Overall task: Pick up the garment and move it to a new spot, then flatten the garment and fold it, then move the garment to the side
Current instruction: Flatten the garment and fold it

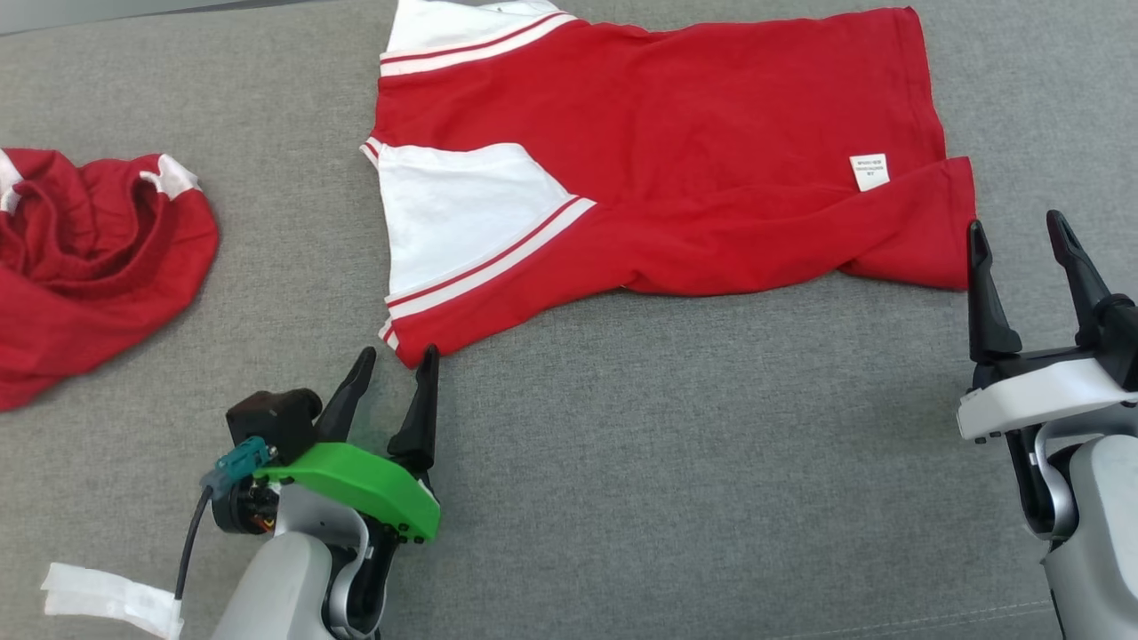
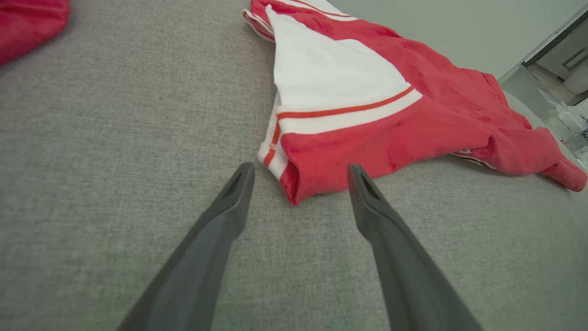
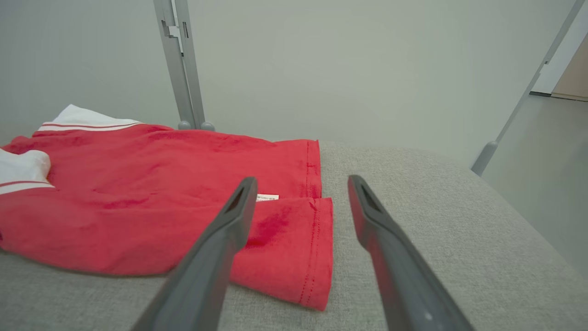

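Note:
The garment (image 1: 676, 178) is a red shirt with white sleeves and red stripes, lying spread and partly folded on the grey surface (image 1: 667, 498). A small white label (image 1: 869, 172) shows near its right hem. My left gripper (image 1: 396, 360) is open just below the sleeve's near corner (image 2: 294, 184), with the corner between its fingertips but not gripped. My right gripper (image 1: 1018, 229) is open beside the hem's lower right corner (image 3: 317, 257), apart from the cloth. In the right wrist view the garment (image 3: 151, 202) reaches behind the left finger, its hem showing between the fingers.
A second red garment (image 1: 80, 258) lies crumpled at the left edge; a corner of it (image 2: 27, 23) shows in the left wrist view. White tape (image 1: 107, 600) lies at the lower left. Metal posts (image 3: 183, 64) stand behind the surface, whose right edge drops to the floor (image 3: 542, 184).

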Motion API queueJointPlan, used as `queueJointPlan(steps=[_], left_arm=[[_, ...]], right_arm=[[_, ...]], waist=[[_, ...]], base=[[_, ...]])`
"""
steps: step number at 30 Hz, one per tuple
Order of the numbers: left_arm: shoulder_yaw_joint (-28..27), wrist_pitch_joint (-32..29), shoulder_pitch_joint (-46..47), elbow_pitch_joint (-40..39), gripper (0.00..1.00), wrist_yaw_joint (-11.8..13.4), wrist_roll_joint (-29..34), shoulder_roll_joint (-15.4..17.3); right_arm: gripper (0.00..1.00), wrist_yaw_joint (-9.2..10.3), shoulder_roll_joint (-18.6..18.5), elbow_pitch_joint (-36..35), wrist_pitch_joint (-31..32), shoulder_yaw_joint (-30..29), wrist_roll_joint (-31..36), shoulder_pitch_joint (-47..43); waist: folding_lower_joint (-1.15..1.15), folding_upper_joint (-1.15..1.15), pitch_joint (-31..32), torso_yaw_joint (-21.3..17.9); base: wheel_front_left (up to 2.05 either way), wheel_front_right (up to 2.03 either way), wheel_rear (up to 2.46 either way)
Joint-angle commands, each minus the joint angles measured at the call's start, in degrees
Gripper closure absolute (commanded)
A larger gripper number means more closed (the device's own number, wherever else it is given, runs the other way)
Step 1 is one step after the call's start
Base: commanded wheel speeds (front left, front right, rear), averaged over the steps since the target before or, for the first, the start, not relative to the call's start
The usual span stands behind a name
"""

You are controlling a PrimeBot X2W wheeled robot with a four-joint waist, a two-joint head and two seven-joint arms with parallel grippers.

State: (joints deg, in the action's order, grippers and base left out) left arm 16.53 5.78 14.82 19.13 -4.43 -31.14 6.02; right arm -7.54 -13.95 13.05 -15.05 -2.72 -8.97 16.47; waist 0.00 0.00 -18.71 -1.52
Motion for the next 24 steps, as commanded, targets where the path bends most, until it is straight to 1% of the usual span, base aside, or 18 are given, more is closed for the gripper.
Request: queueJointPlan(steps=[1,4,5,6,8,9,13,17,20,24], left_arm=[[-0.16,-0.7,1.06,0.59,0.0,0.5,0.06,0.16],[-0.36,-1.92,1.92,1.46,0.0,1.33,-0.29,0.26],[-0.41,-2.12,2.18,1.71,0.13,1.58,-0.17,0.4],[-0.4,-2.07,2.46,1.89,0.48,1.72,0.02,0.54],[-0.31,-2.2,2.58,2.3,0.97,1.86,0.05,0.62],[-0.25,-2.21,2.57,2.37,1.0,1.8,-0.03,0.65],[-0.3,-1.66,2.24,2.05,1.0,1.02,-0.86,0.69],[-0.28,-0.89,2.04,1.43,1.0,0.42,-1.17,1.22],[-0.15,-0.79,2.3,1.04,1.0,0.23,-1.33,1.58],[0.13,-0.95,3.17,1.01,1.0,0.02,-1.04,2.16]], right_arm=[[0.0,0.1,-0.24,-0.25,-0.19,-0.18,-0.23,0.36],[0.0,0.1,0.05,-0.23,-0.19,-0.28,-0.33,0.24],[0.0,0.1,0.02,-0.03,-0.19,-0.25,-0.38,0.17],[0.0,0.1,0.08,0.26,-0.19,-0.26,-0.63,0.17],[0.0,0.1,0.35,0.77,-0.19,-0.44,-1.04,-0.16],[0.0,0.1,0.49,1.09,-0.19,-0.47,-1.29,-0.48],[0.0,0.1,0.97,3.85,-0.19,-0.1,-4.52,-1.34],[0.0,0.1,1.98,7.54,-0.19,0.42,-14.47,-0.6],[0.0,0.1,0.68,11.99,-0.19,1.91,-20.04,0.94],[0.0,0.1,-0.68,17.87,-0.18,4.42,-25.76,3.45]], waist=[[0.0,0.0,-0.39,-0.62],[0.0,0.0,-0.65,-1.08],[0.0,0.0,-0.72,-1.17],[0.0,0.0,-0.78,-1.26],[0.0,0.0,-0.79,-1.29],[0.0,0.0,-0.76,-1.23],[0.0,0.0,-0.66,-0.65],[0.0,0.0,-0.7,0.16],[0.0,0.0,-0.81,0.76],[0.0,0.0,-1.02,1.38]], base=[[0.0,0.0,0.0],[0.0,0.0,0.0],[0.0,0.0,0.0],[0.0,0.0,0.0],[0.0,0.0,0.0],[0.0,0.0,0.0],[0.0,0.0,0.0],[0.0,0.0,0.0],[0.0,0.0,0.0],[0.0,0.0,0.0]])
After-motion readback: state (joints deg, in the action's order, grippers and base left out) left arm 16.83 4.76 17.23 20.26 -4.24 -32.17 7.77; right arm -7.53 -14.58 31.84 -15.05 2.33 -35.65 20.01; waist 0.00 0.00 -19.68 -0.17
